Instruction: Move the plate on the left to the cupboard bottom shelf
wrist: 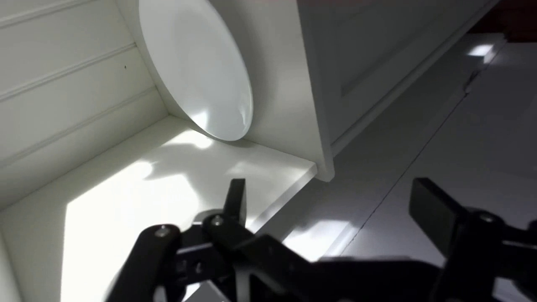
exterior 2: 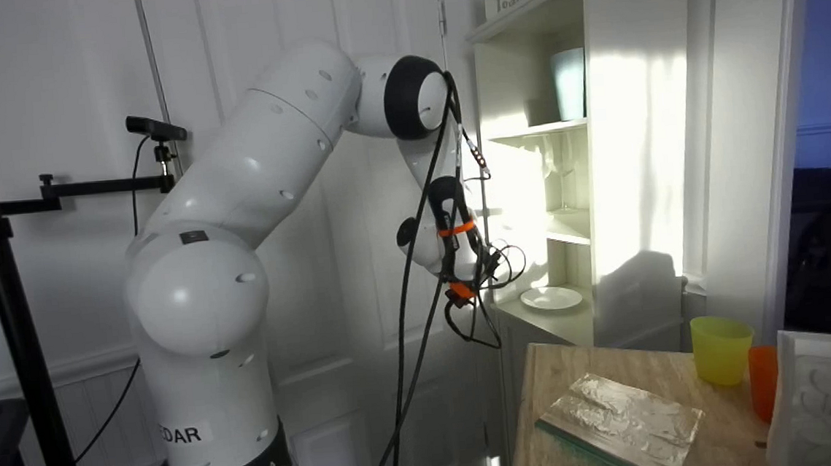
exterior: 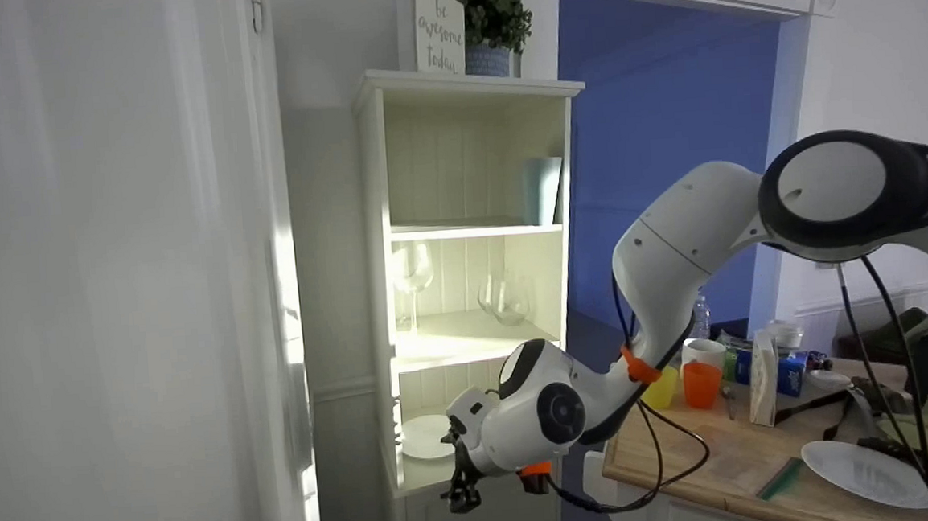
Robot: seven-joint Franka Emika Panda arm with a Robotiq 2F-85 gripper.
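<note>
A small white round plate lies on the cupboard bottom shelf. In an exterior view the whole plate shows on the shelf. In the wrist view, which is turned on its side, the plate rests flat on the shelf board, near the cupboard's side wall. My gripper is in front of the cupboard at the shelf's level. In the wrist view the gripper has its fingers wide apart with nothing between them, away from the plate. In an exterior view the arm and cables mostly hide the gripper.
Glasses and a light blue cup stand on the higher shelves. The counter holds another white plate, a yellow cup and an orange cup. A white door stands left of the cupboard.
</note>
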